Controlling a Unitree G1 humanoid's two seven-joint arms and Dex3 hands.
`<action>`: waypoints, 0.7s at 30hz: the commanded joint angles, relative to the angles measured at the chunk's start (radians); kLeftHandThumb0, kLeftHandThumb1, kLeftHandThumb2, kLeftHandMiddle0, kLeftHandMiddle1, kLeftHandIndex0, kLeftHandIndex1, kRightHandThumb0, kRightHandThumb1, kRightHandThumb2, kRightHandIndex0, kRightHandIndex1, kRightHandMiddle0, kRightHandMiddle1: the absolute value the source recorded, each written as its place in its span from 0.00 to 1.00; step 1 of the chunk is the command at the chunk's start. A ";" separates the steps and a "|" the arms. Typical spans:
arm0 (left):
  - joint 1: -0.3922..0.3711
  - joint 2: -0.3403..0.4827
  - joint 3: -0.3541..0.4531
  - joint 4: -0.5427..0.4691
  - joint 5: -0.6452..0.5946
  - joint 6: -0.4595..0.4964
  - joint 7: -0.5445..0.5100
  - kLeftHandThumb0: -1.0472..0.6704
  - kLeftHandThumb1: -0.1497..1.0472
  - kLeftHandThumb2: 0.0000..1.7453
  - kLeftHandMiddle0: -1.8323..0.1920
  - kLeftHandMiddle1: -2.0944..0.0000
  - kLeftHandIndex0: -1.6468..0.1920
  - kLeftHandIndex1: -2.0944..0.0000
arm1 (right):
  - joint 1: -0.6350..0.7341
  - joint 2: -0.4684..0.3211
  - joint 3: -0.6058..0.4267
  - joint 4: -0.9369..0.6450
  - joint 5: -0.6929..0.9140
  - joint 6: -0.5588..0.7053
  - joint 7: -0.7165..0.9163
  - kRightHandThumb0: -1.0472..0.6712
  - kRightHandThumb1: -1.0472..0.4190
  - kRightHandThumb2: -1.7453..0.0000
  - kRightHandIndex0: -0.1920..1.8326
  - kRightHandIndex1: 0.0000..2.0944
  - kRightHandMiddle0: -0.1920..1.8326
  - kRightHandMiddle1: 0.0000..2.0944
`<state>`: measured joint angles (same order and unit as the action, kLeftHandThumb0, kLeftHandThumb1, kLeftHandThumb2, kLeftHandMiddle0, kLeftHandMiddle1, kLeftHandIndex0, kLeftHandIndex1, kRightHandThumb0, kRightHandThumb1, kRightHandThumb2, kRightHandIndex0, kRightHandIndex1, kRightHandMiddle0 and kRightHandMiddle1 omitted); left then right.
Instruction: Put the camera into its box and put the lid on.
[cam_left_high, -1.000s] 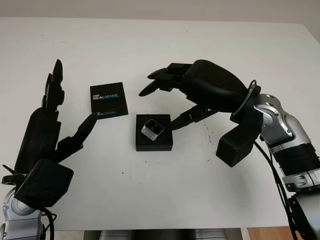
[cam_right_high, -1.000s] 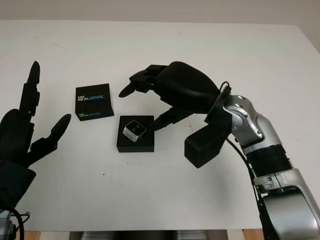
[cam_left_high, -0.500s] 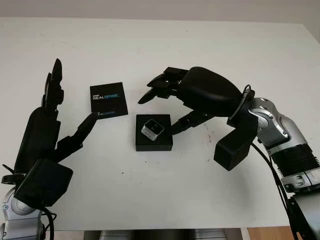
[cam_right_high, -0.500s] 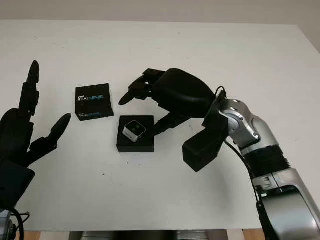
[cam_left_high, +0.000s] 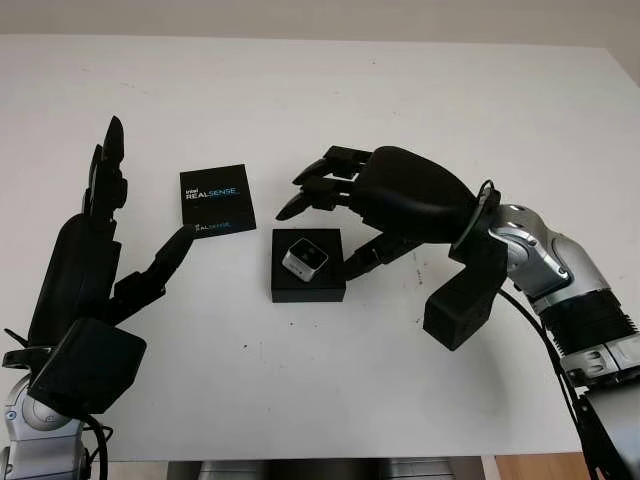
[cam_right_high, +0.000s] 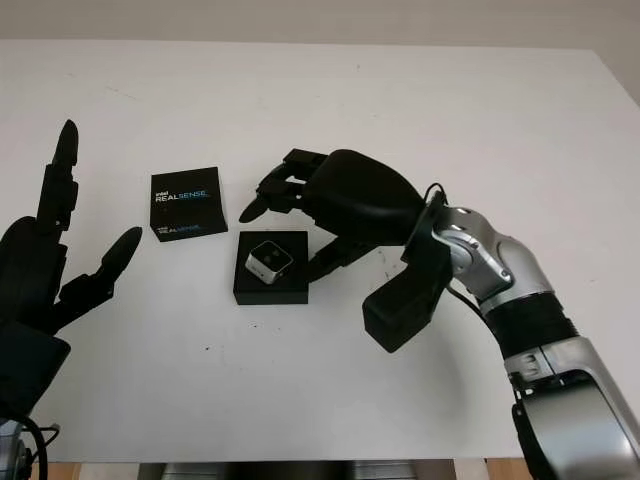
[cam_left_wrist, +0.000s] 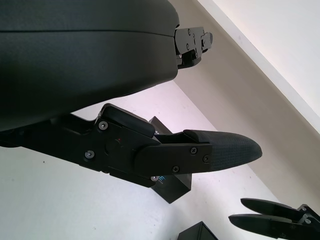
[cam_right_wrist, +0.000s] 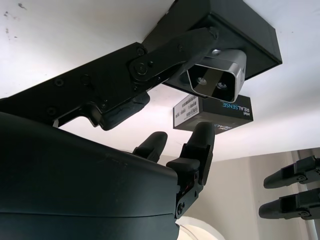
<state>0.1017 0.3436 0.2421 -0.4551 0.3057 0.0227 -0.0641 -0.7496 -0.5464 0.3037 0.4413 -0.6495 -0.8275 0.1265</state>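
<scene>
White surface (cam_left_high: 400, 90) carries the small silver camera (cam_left_high: 304, 259) on its black square box (cam_left_high: 308, 286); my empty right hand (cam_left_high: 345, 205) hovers above, spread, while the printed black lid (cam_left_high: 216, 199) waits beside my open left hand (cam_left_high: 120, 240).

Right hand (cam_left_high: 345, 215) hovers over the camera box (cam_left_high: 308, 283), palm down, holding nothing, open; its upper fingers (cam_left_high: 310, 187) reach past the box's far edge, thumb (cam_left_high: 365, 258) angled down just beside the box's right side. Right forearm runs off to the box's right and toward the robot. Left hand (cam_left_high: 95, 265) open, raised upright well left of the box, fingers pointing up, thumb (cam_left_high: 165, 262) angled toward the box.
</scene>
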 joint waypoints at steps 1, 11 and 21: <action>0.009 -0.005 0.005 -0.015 -0.003 -0.004 0.006 0.11 1.00 0.27 1.00 1.00 0.98 0.97 | 0.004 0.011 0.008 0.013 -0.005 -0.001 -0.019 0.19 0.13 0.97 0.20 0.33 0.24 0.37; 0.012 -0.006 0.003 -0.013 -0.008 -0.013 0.011 0.11 1.00 0.27 1.00 1.00 0.98 0.97 | -0.015 0.032 0.037 0.090 -0.071 -0.026 -0.142 0.20 0.12 0.97 0.16 0.46 0.25 0.45; 0.017 -0.007 0.003 -0.013 -0.005 -0.019 0.016 0.11 1.00 0.27 1.00 1.00 0.98 0.97 | -0.030 0.039 0.070 0.143 -0.150 -0.055 -0.300 0.27 0.09 0.97 0.17 0.59 0.33 0.57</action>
<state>0.1084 0.3431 0.2420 -0.4551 0.3016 0.0121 -0.0553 -0.7650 -0.5091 0.3650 0.5799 -0.7925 -0.8686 -0.1592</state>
